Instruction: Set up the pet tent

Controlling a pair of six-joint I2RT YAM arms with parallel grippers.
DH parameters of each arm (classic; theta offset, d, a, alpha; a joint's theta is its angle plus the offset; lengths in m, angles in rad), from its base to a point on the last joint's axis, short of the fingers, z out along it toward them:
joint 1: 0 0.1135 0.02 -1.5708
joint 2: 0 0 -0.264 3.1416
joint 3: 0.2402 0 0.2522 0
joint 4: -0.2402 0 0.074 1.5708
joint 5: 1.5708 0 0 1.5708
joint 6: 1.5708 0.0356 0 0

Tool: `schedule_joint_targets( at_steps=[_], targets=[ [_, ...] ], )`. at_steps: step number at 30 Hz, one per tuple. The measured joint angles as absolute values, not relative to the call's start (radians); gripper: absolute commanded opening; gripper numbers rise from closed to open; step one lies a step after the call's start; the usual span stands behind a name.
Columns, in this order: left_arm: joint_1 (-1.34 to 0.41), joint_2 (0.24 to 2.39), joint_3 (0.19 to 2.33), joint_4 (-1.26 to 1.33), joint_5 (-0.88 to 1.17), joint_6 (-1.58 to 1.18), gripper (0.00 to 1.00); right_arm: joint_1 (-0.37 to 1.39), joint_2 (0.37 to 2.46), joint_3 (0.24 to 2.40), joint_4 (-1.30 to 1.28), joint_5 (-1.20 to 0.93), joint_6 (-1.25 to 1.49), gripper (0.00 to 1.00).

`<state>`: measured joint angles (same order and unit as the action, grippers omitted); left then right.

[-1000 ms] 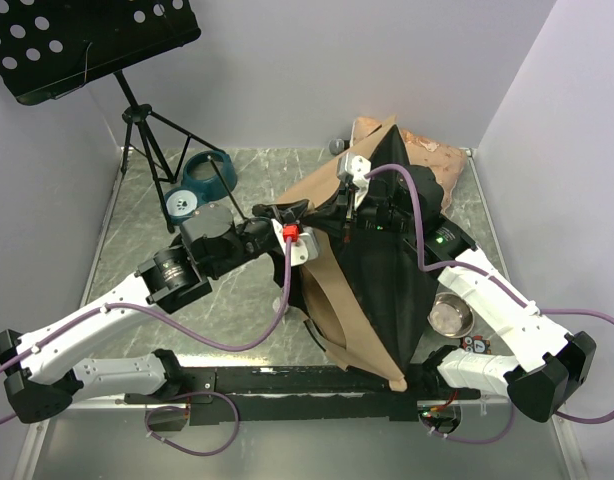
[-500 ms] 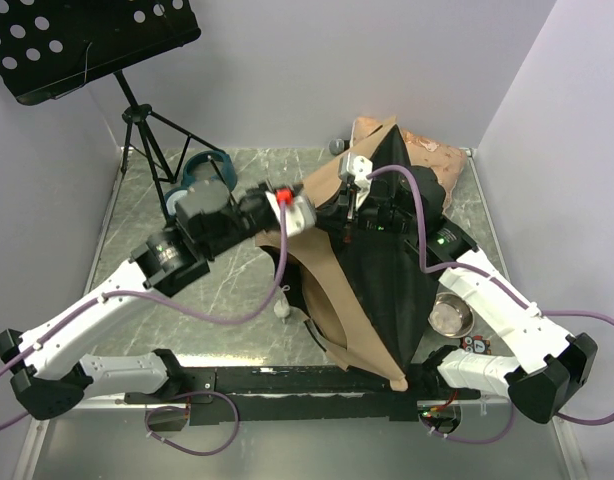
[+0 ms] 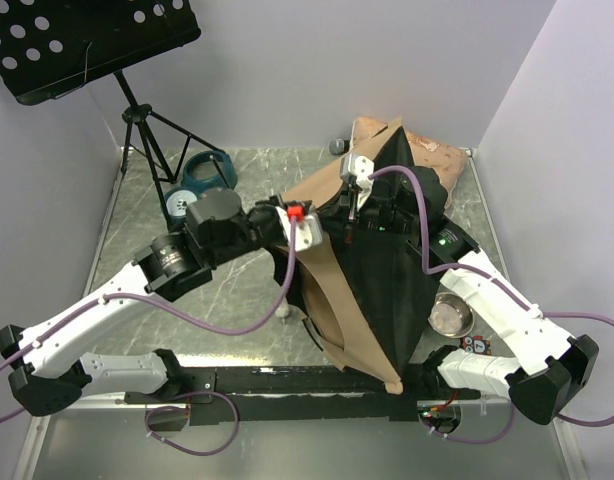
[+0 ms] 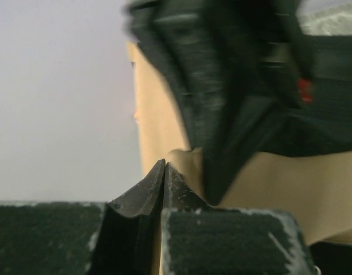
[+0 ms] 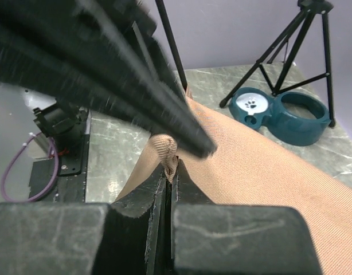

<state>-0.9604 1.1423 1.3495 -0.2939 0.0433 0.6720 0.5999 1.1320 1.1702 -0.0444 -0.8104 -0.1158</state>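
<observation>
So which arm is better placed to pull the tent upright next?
Right, probably: the right gripper is shut on a tan loop beside the pet tent's poles; the left gripper is shut on nothing.

The pet tent [image 3: 387, 275] sits on the table [image 3: 249, 172], cushion [image 3: 439, 157] behind, pet bowl [image 3: 203, 176] back-left.

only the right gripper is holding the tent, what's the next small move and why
Probably open the left gripper to take hold of the fabric near the right gripper. Only the right is shut on the pet tent, on its tan loop, and the tan fabric between them hangs loose, so a second hold should help open it up.
</observation>
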Motion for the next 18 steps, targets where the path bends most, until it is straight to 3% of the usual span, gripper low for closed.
schedule_joint_targets(
  at_steps=[4,6,8,10,14,18],
  targets=[
    [-1.003,1.143,1.329,-0.303,-0.009,0.714,0.09,0.599,1.134,1.170,-0.062,-0.814,-0.097,0.00],
    [-1.005,1.148,1.332,-0.313,-0.028,0.710,0.16,0.598,1.135,1.170,-0.067,-0.816,-0.094,0.00],
    [-0.973,1.164,1.367,-0.349,-0.010,0.669,0.30,0.592,1.135,1.170,-0.071,-0.823,-0.091,0.00],
    [-0.912,1.185,1.442,-0.398,0.074,0.600,0.44,0.582,1.135,1.171,-0.068,-0.835,-0.089,0.00],
    [-0.816,1.201,1.639,-0.442,0.262,0.443,0.59,0.551,1.134,1.171,-0.071,-0.873,-0.085,0.00],
    [-0.798,1.164,1.804,-0.407,0.485,0.235,0.60,0.528,1.134,1.171,-0.071,-0.900,-0.070,0.00]
  ],
)
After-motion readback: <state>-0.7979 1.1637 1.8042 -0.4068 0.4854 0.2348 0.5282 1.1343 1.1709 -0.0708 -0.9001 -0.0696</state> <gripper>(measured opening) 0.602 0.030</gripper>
